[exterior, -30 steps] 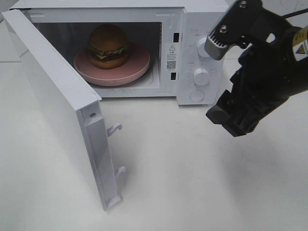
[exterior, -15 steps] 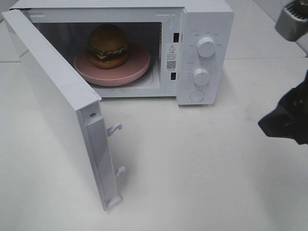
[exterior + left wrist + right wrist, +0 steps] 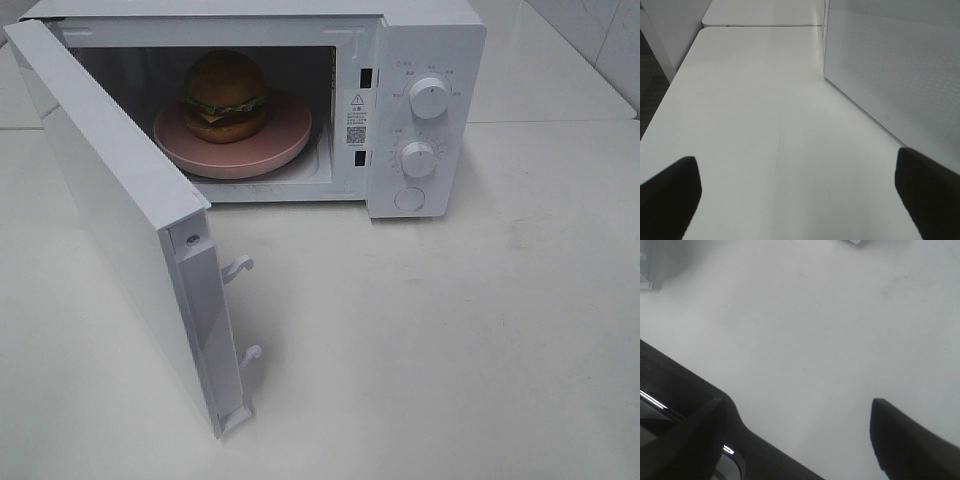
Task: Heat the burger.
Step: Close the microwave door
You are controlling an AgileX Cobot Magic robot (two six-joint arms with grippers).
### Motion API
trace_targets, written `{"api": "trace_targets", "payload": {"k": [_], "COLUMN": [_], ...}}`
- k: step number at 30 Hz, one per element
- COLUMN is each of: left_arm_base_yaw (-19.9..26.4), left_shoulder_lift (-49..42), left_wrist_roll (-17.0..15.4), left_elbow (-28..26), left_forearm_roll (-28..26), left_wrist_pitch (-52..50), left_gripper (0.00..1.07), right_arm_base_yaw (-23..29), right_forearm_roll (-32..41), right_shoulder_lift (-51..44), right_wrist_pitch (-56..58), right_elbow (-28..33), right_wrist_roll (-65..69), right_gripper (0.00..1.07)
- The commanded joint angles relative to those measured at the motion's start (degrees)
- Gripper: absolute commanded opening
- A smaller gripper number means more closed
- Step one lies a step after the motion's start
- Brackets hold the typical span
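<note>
White tabletop [image 3: 450, 330] held the microwave [image 3: 430, 60]: burger [image 3: 224, 95] loaded, door [image 3: 110, 220] open, heating apparently unstarted. Left gripper [image 3: 797, 200] and right gripper [image 3: 805, 440] gaped wide, empty.

Only your wrist cameras show the arms; neither reaches into the high view.

Left gripper [image 3: 800, 200]: jaws spread wide, one dark fingertip [image 3: 670, 195] at each side of its wrist view, nothing held between them. The wrist is angled shallowly, looking forward and down.

Right gripper [image 3: 805, 440]: jaws also apart and holding nothing. One black finger [image 3: 905, 440] shows clearly, the other only as a broad dark mass. This wrist is pitched more steeply downward.
</note>
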Motion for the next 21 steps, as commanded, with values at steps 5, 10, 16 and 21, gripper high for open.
{"api": "trace_targets", "payload": {"k": [5, 10, 16, 21], "left_arm_base_yaw": [-0.23, -0.23, -0.23, -0.23], "left_shoulder_lift": [-1.26, -1.26, -1.26, -1.26], "left_wrist_roll": [-0.17, -0.17, -0.17, -0.17], "left_elbow": [0.17, 0.17, 0.17, 0.17], "left_forearm_roll": [-0.17, -0.17, -0.17, -0.17], "left_wrist_pitch": [-0.52, -0.52, -0.52, -0.52], "left_gripper": [0.98, 0.98, 0.98, 0.98], "right_arm_base_yaw": [-0.63, -6.47, -13.01, -17.93], "right_forearm_roll": [-0.34, -0.06, -0.06, 0.06], "right_shoulder_lift": [-7.73, -12.61, -18.33, -23.15], "right_wrist_pitch": [2.46, 2.92, 2.98, 1.78], "right_elbow": [0.69, 3.15, 6.07, 8.65], "right_wrist_roll": [3.5, 3.5, 3.44, 3.44], "right_gripper": [0.76, 0.76, 0.76, 0.76]}}
